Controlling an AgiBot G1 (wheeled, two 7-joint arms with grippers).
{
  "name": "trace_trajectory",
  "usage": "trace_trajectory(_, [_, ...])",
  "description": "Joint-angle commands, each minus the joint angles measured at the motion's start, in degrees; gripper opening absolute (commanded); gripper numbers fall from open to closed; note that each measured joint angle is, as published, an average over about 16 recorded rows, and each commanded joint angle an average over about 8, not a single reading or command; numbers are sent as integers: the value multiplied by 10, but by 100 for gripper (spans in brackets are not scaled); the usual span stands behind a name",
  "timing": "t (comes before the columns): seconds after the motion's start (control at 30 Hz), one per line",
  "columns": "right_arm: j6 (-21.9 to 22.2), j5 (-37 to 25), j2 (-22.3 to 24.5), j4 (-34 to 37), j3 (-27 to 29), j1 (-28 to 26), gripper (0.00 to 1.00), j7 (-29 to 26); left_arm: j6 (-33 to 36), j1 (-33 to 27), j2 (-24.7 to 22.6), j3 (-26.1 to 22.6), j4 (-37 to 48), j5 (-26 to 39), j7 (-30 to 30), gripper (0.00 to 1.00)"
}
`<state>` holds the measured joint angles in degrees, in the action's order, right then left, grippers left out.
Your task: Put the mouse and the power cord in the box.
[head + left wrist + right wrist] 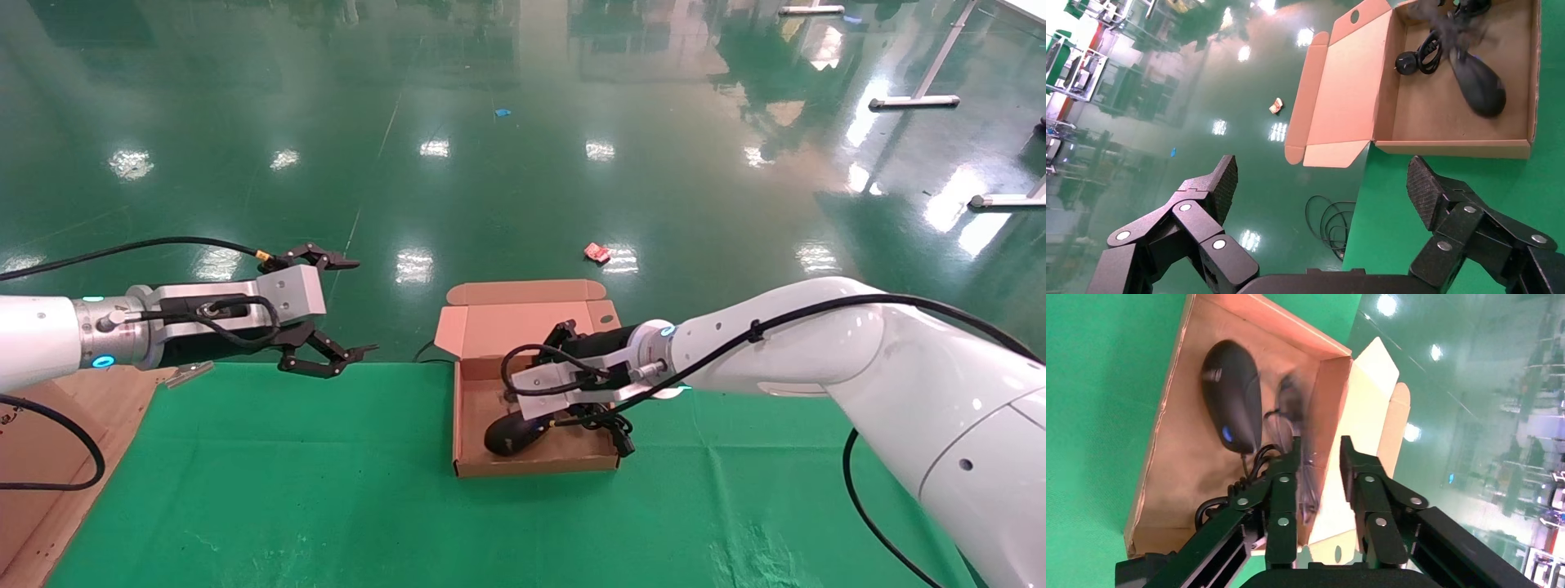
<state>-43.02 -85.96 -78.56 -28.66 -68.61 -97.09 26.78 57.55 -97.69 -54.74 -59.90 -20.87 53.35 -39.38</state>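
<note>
The brown box lies open on the green cloth, its lid folded back away from me. The black mouse rests inside near the front left corner. The power cord also lies in the box, its plug end blurred by the far wall. My right gripper hovers low over the box's right half, nearly closed, with a blurred stretch of cord beside one finger. My left gripper hangs wide open and empty, left of the box at the table's far edge.
Loops of thin black cable hang off the table's far edge beside the lid. A small red packet lies on the green floor beyond. A wooden board and a metal clip sit at the table's left.
</note>
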Motion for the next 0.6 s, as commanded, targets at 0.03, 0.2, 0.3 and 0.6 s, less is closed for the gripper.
trace_trajectory(0.03, [-1,-1,0,0,2,0,100,1,0,0,0,0,0,0,0,100])
trace_trajectory(0.2, [-3,-1,1,-2,5,-1,100,1,0,0,-1,0,1,0,0,100])
trace_trajectory(0.3, [-8,3,6,-7,11,3,100,-3,2,3,0,4,-3,-1,4,100])
trace_trajectory(0.6, [-59,57,58,-61,74,46,100,-49,35,46,24,56,-66,-14,63,100])
